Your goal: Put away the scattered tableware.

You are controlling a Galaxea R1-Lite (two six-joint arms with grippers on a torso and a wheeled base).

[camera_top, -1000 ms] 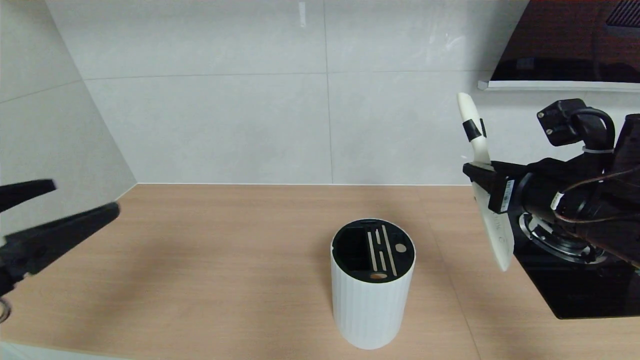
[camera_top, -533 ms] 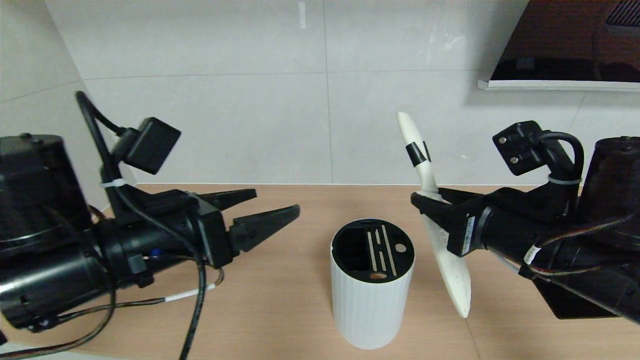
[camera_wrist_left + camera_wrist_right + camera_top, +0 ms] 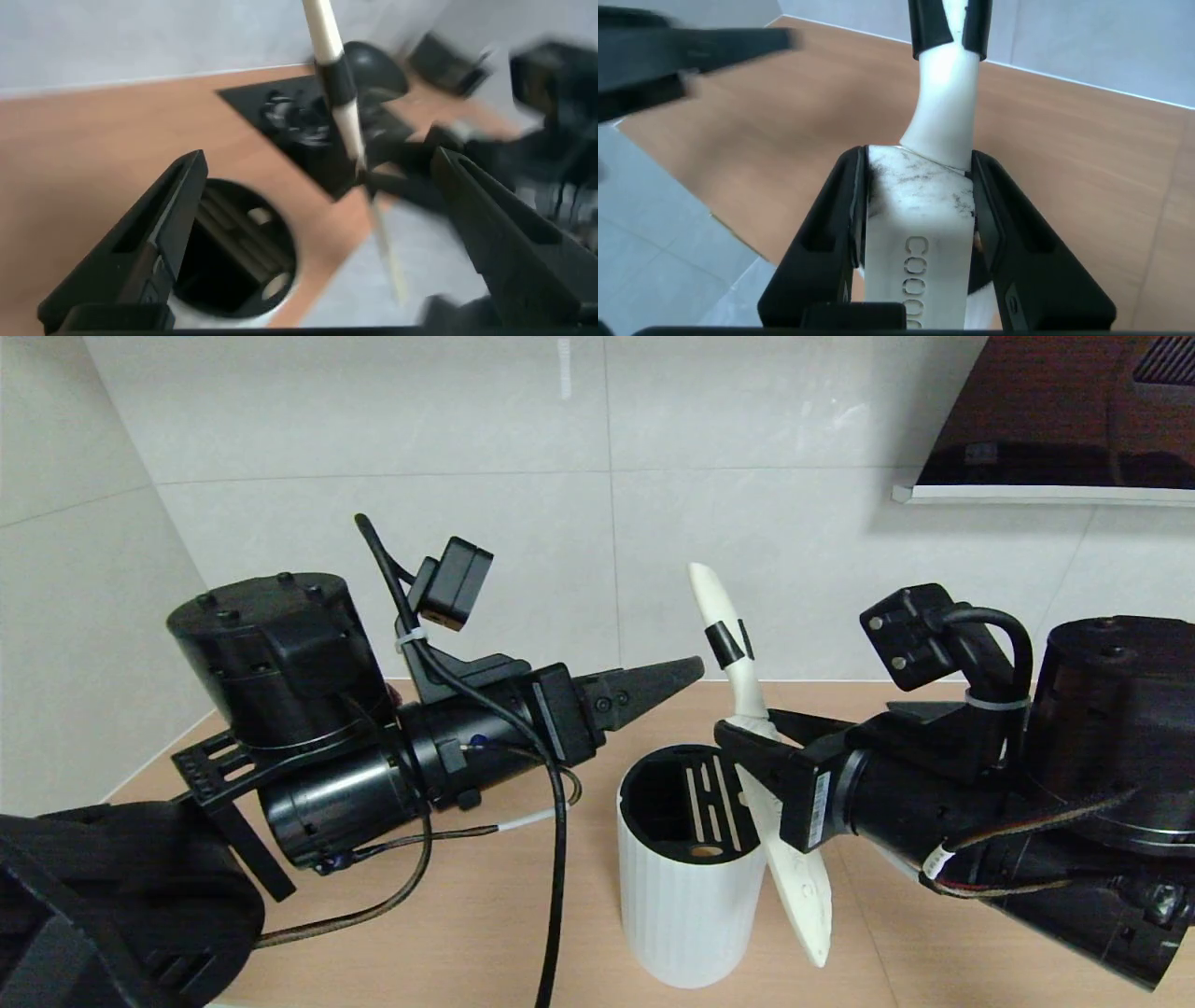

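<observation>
Two claws hang over the counter [image 3: 485, 933], and only the right one has work in it. My right claw [image 3: 747, 747] is clenched on the pale sheathed knife at the neck where handle meets blade. The blade points down and the black-banded handle tilts up. The blade hangs just beside the white ribbed holder [image 3: 686, 905], outside its rim on my right-hand side, with its tip below the level of the black slotted top. My left claw [image 3: 653, 683] hovers released near the handle, fingers [image 3: 168, 224] spread and holding nothing.

I judge the step in hand to be bringing my left claw to the knife's handle while my right claw holds the sheathed blade. Next, I reckon, the left claw must reach the handle and close on it, while the right claw keeps its hold. The narrow slots look too tight for the sheathed blade, and a sideways knock could tip the holder.
</observation>
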